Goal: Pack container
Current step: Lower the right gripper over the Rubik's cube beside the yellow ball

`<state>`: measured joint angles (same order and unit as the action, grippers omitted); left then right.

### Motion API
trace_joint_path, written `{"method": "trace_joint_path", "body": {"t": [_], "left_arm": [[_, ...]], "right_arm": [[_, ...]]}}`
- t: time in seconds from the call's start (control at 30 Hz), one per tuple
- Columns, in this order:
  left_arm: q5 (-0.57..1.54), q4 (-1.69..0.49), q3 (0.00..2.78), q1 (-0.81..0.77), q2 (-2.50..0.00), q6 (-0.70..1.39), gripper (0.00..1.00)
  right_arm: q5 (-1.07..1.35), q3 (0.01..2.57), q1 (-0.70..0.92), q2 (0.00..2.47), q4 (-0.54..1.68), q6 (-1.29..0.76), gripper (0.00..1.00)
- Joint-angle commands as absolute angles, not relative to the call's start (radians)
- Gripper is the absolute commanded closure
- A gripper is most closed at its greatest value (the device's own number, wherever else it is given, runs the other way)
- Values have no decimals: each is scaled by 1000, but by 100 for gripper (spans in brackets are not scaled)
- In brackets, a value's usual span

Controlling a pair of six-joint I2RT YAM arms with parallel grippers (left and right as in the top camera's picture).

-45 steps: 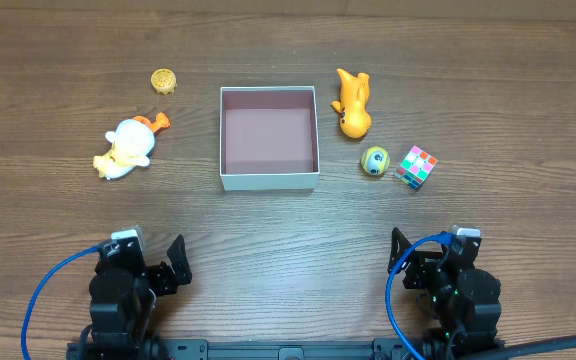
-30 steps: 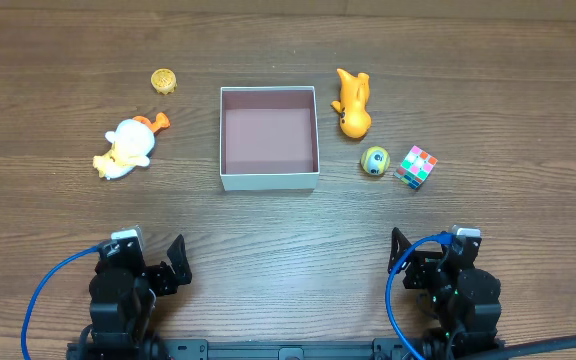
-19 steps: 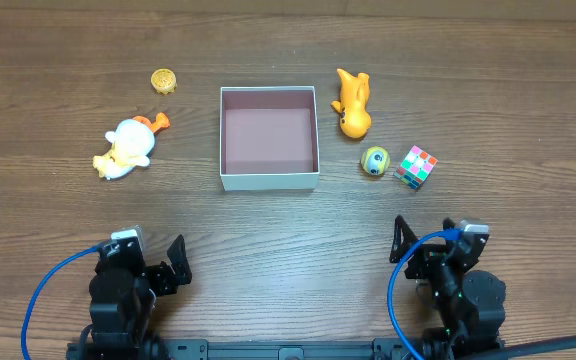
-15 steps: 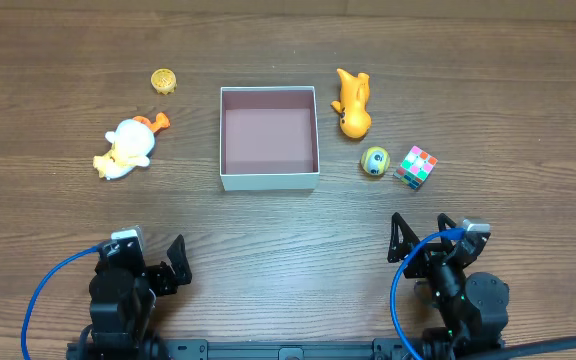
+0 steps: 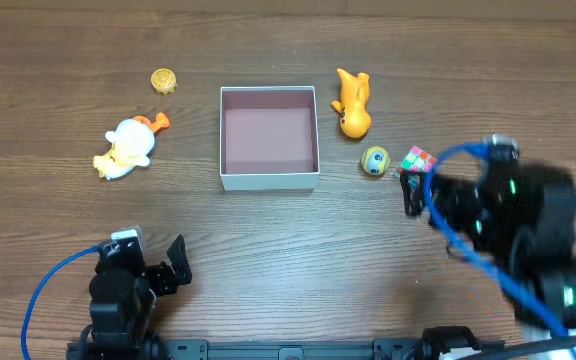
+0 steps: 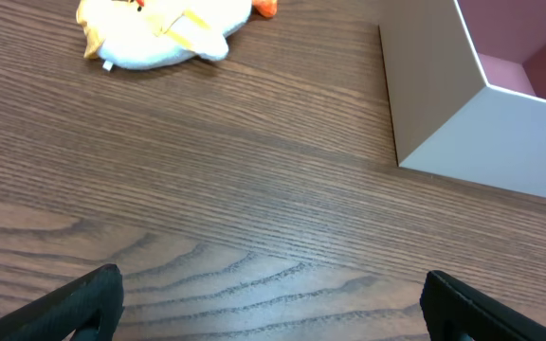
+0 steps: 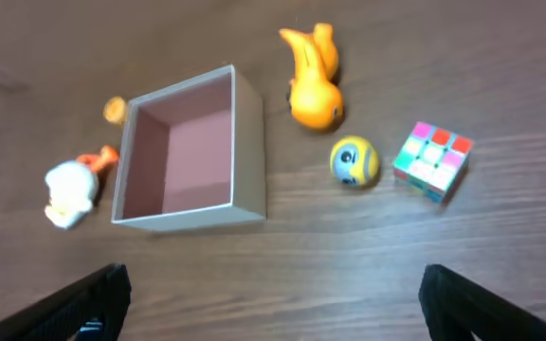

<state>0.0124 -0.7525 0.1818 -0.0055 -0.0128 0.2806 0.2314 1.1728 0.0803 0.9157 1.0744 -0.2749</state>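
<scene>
The container (image 5: 268, 181) is a shallow square box with white walls and a pink-brown inside, at the table's middle, with nothing in it. It also shows in the right wrist view (image 7: 192, 213), and its corner in the left wrist view (image 6: 463, 123). My right gripper (image 5: 420, 195) is raised, blurred and open, just in front of a multicoloured cube (image 5: 417, 160); its jaws stand wide apart in the wrist view (image 7: 273, 313). My left gripper (image 5: 158, 262) is open and low at the front left, empty in its wrist view (image 6: 273, 308).
An orange toy (image 5: 351, 103) and a yellow ball (image 5: 374, 160) lie right of the box. A white duck (image 5: 126, 146) and a small golden round toy (image 5: 164, 80) lie left of it. The duck also shows in the left wrist view (image 6: 164, 28).
My right arm has lifted from the front right and swung forward to the cube and ball. The left arm and the toys have not moved.
</scene>
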Motion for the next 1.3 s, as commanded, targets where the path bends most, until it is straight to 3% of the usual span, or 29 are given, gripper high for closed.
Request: {"method": "trace_joint_path", "body": {"t": [0.0, 0.13, 0.2, 0.47, 1.27], "left_arm": [[19, -750, 172, 1, -5, 262, 0], [19, -750, 172, 1, -5, 262, 0], [19, -750, 172, 1, -5, 262, 0], [19, -750, 172, 1, -5, 262, 0], [19, -750, 172, 1, -5, 261, 0]], "right_arm": [[281, 1234, 86, 1103, 1055, -262, 0], [290, 1234, 86, 1295, 987, -268, 0], [232, 1234, 85, 1381, 957, -408, 0], [-90, 1231, 84, 1454, 926, -648, 0], [-139, 1213, 30, 1580, 817, -648, 0]]}}
